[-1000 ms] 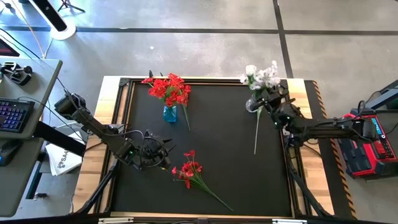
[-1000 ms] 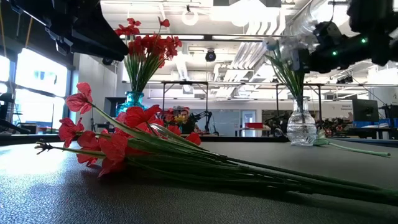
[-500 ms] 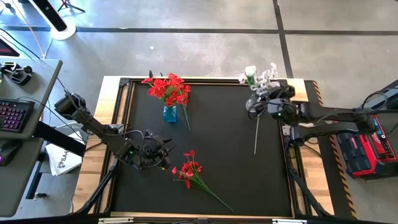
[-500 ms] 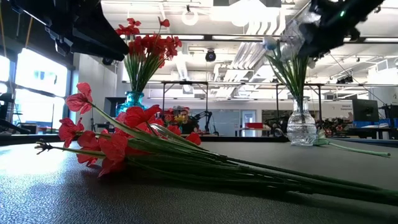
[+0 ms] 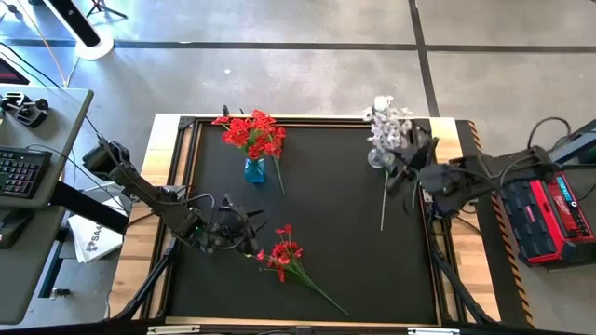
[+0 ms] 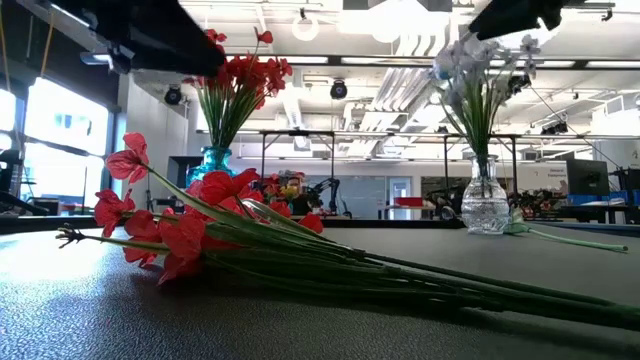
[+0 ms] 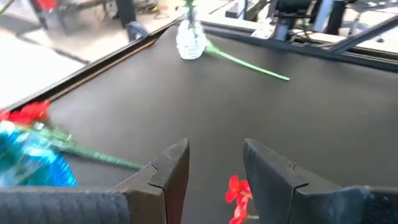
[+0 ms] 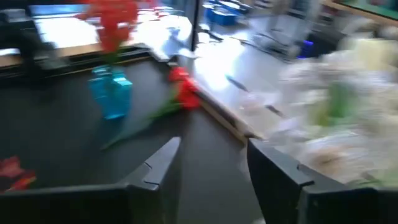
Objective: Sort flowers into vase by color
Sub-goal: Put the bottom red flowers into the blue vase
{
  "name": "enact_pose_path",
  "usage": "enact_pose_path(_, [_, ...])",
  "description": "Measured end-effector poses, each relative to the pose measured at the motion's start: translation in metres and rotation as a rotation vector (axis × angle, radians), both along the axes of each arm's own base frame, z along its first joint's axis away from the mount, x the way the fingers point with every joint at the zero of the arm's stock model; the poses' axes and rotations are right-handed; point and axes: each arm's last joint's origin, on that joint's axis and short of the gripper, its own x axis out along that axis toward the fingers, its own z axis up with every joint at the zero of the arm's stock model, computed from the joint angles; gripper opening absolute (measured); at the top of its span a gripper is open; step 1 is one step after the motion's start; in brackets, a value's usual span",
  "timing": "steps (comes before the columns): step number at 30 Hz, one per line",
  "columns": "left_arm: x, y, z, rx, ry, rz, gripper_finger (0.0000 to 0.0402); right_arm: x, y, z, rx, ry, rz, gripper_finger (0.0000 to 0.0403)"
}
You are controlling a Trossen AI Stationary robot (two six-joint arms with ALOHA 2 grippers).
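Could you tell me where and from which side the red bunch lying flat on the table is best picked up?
I would grip the red bunch on its bare green stems, just behind the blossoms, coming straight down from above. It lies flat on the black table, so only the top is free. The left gripper, open beside the blossoms, looks best placed.

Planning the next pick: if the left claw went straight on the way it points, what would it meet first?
Probably the loose red sprig on the mat, showing just ahead between the open left claw fingers; depth is uncertain. Beyond it the black mat looks bare as far as the clear glass vase and a loose green stem.
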Motion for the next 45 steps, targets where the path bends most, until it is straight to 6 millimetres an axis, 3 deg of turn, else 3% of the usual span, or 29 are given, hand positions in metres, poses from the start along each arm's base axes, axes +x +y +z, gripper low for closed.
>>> enact_pose_path(4, [0.013, -0.008, -0.002, 0.035, 0.023, -0.092, 0.0138, 0.001, 0.018, -0.019, 0.027, 0.005, 0.114, 0.0135])
enact_pose_path(7, [0.029, -0.009, 0.004, -0.069, 0.085, -0.242, 0.0138, 0.002, 0.029, -0.033, 0.062, -0.002, 0.195, 0.0131])
enact_pose_path(15, [0.079, 0.003, -0.007, -0.114, 0.388, -0.440, 0.0138, 0.005, 0.055, -0.066, 0.135, -0.075, 0.406, 0.0130])
enact_pose_path(21, [0.128, 0.008, -0.012, -0.105, 0.600, -0.644, 0.0138, 0.001, 0.062, -0.092, 0.151, -0.096, 0.387, 0.0129])
enact_pose_path(26, [0.160, 0.011, -0.023, 0.028, 0.707, -0.911, 0.0138, 0.000, 0.063, -0.112, 0.155, -0.123, 0.322, 0.0129])
enact_pose_path(29, [0.166, 0.004, -0.038, 0.050, 0.749, -1.063, 0.0138, 0.000, 0.063, -0.119, 0.160, -0.126, 0.291, 0.0129])
enact_pose_path(34, [0.167, 0.008, -0.043, -0.005, 0.766, -1.149, 0.0138, 0.003, 0.065, -0.122, 0.166, -0.133, 0.283, 0.0129])
enact_pose_path(38, [0.156, 0.013, -0.047, -0.012, 0.894, -1.165, 0.0138, 0.004, 0.066, -0.121, 0.172, -0.145, 0.285, 0.0129])
enact_pose_path(45, [0.135, -0.008, -0.057, 0.152, 1.048, -1.162, 0.0138, 0.004, 0.066, -0.121, 0.164, -0.140, 0.292, 0.0130])
